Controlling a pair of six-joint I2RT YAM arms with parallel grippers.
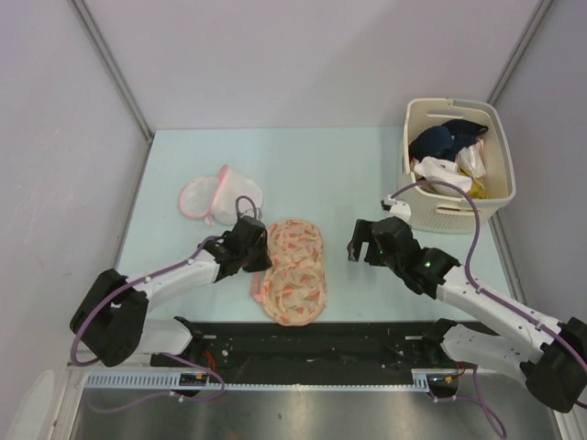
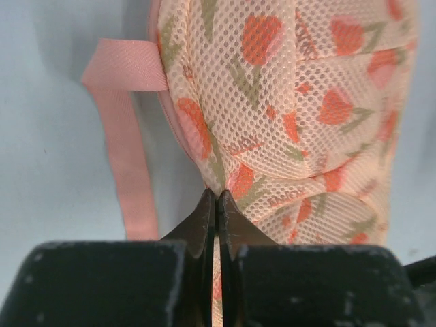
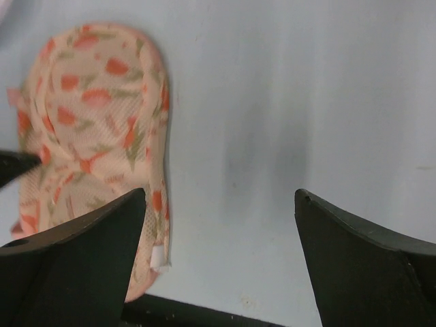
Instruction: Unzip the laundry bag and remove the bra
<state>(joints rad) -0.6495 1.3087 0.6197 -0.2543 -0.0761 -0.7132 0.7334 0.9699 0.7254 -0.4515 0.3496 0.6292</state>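
Observation:
The laundry bag (image 1: 294, 270), a cream-peach mesh pouch with an orange-red print, lies flat near the table's front edge. My left gripper (image 1: 260, 252) is at its left edge. In the left wrist view it (image 2: 216, 195) is shut, pinching the bag's mesh (image 2: 293, 102) at the seam, beside the pink loop (image 2: 126, 143). My right gripper (image 1: 354, 244) is open and empty, hovering over bare table to the right of the bag (image 3: 95, 122); its jaws (image 3: 221, 197) stand wide apart. The bra is hidden.
A white round cloth piece with pink edge (image 1: 209, 198) lies behind the left gripper. A cream basket (image 1: 500, 179) with navy and white garments stands at the back right. The black front rail (image 1: 312, 339) runs just below the bag.

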